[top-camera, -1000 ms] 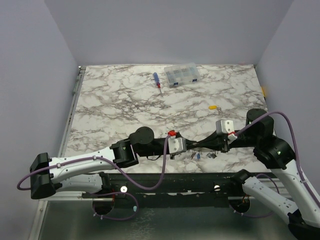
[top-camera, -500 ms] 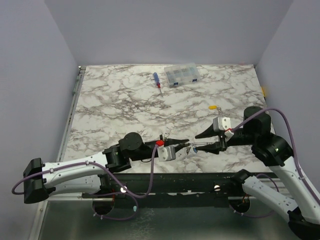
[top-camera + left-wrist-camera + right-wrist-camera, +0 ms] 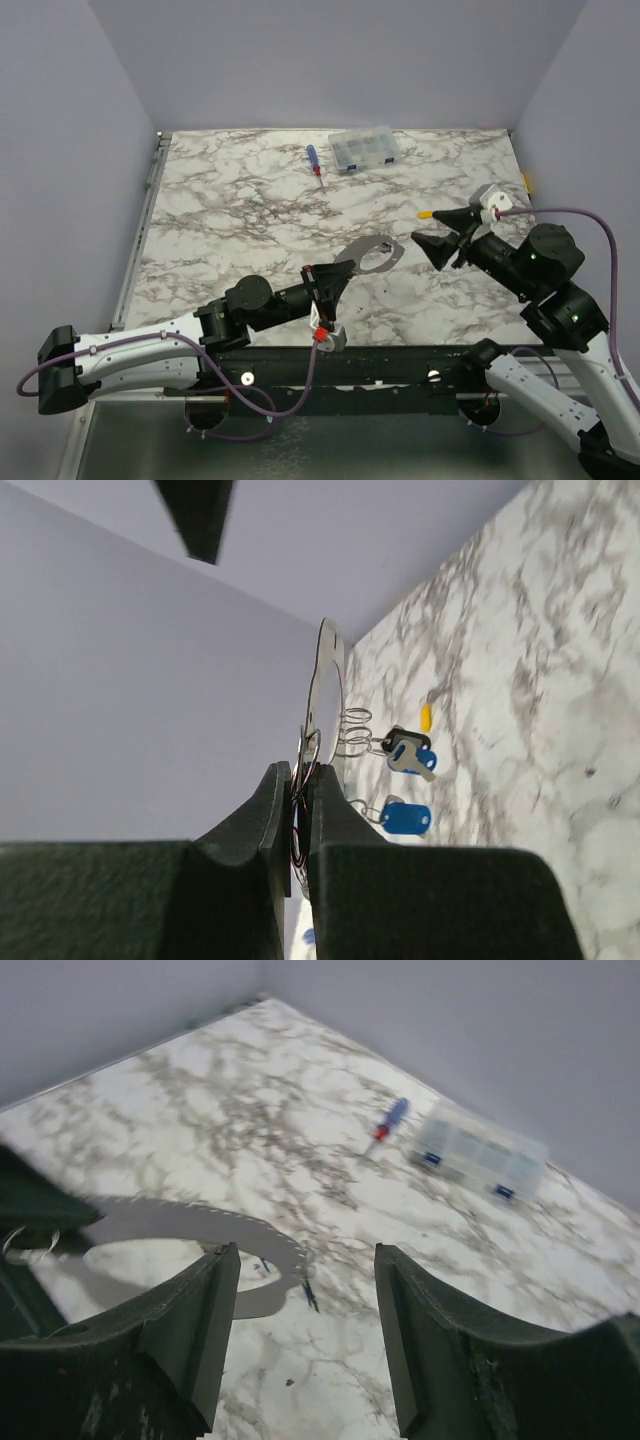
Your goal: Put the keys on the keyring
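Clearest from left wrist: blue keys (image 3: pixel 409 761) hanging off keyring (image 3: pixel 328 685).

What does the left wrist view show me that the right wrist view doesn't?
Only the left wrist view: a close look at the left claw shut on the edge of the large grey studded keyring, the small keys with blue and black plastic heads close beside it on wire loops, and a small yellow item on the table.

Only the right wrist view: that the right claw is open, plus the blue-and-red-handled screwdriver and the clear plastic compartment box.

Both: the keyring and the white marble-patterned table.
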`<state>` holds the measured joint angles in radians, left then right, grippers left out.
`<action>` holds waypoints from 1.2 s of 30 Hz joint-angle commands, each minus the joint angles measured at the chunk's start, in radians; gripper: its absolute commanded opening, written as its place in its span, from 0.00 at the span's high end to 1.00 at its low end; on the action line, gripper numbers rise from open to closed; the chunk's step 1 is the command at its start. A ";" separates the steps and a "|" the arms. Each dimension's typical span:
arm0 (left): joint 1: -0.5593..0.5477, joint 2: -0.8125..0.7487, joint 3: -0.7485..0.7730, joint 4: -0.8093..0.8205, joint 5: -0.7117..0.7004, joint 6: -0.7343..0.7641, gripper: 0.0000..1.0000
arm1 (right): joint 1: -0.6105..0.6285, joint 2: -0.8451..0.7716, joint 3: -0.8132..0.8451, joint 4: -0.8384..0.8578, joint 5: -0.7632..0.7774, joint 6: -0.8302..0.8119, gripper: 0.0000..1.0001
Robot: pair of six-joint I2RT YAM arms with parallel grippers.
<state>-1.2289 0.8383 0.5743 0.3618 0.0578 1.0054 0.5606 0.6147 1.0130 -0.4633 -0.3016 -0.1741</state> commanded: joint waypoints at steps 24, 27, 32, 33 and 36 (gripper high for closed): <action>0.000 -0.087 -0.196 0.199 -0.206 0.400 1.00 | -0.327 0.717 0.134 -0.158 0.616 0.849 0.21; -0.001 -0.093 -0.227 0.260 -0.212 0.365 1.00 | -0.380 0.749 0.058 -0.053 0.564 0.738 0.23; 0.000 -0.093 -0.257 0.282 -0.227 0.364 1.00 | -0.437 0.805 0.015 0.084 0.464 0.524 0.38; 0.000 -0.094 -0.262 0.282 -0.228 0.361 1.00 | -0.438 0.818 0.023 0.099 0.479 0.484 0.41; 0.000 -0.097 -0.272 0.282 -0.220 0.353 1.00 | -0.449 0.875 0.047 0.143 0.485 0.367 0.43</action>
<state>-1.2282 0.7616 0.3141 0.5625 -0.1490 1.3785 0.1242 1.4384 1.0275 -0.4519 0.2104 0.4011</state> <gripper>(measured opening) 0.071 0.581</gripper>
